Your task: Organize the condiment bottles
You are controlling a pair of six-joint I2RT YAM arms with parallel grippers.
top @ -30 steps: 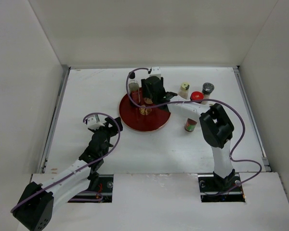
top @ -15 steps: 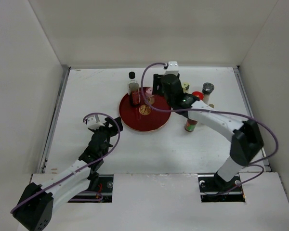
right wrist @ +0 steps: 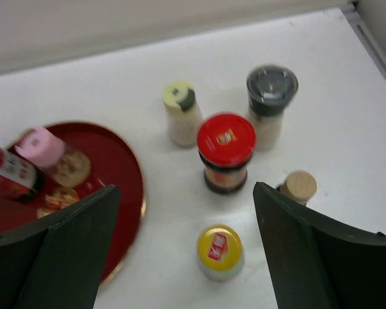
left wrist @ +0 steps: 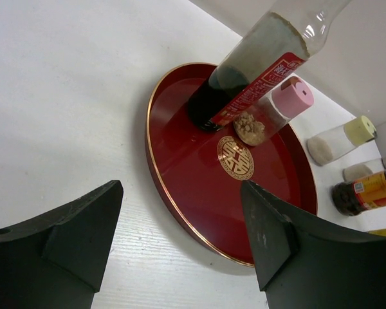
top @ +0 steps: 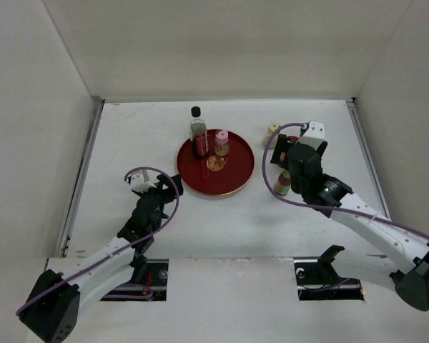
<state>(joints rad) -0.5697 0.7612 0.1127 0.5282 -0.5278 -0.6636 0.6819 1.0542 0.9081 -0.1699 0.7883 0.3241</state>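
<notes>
A round red tray [top: 232, 182] holds a tall clear glass bottle with a black cap [top: 197, 132] and a pink-capped jar [top: 221, 141]. The right wrist view shows five condiment bottles on the table right of it: yellow-green cap [right wrist: 180, 112], grey cap [right wrist: 271, 103], red cap [right wrist: 226, 151], gold cap [right wrist: 298, 187] and yellow cap [right wrist: 219, 251]. My right gripper [right wrist: 186, 187] hangs open above this group, holding nothing. My left gripper [left wrist: 181, 187] is open and empty, low over the table at the tray's near-left rim [left wrist: 164, 187].
White walls enclose the table on three sides. A metal rail [top: 86, 171] runs along the left edge and another [top: 368, 164] along the right. The right arm's purple cable [top: 272, 187] loops over the table beside the tray.
My right gripper let go of the pink-capped jar on the tray, swung back to the right over the loose bottles, and its jaws widened. The left arm stayed still.
</notes>
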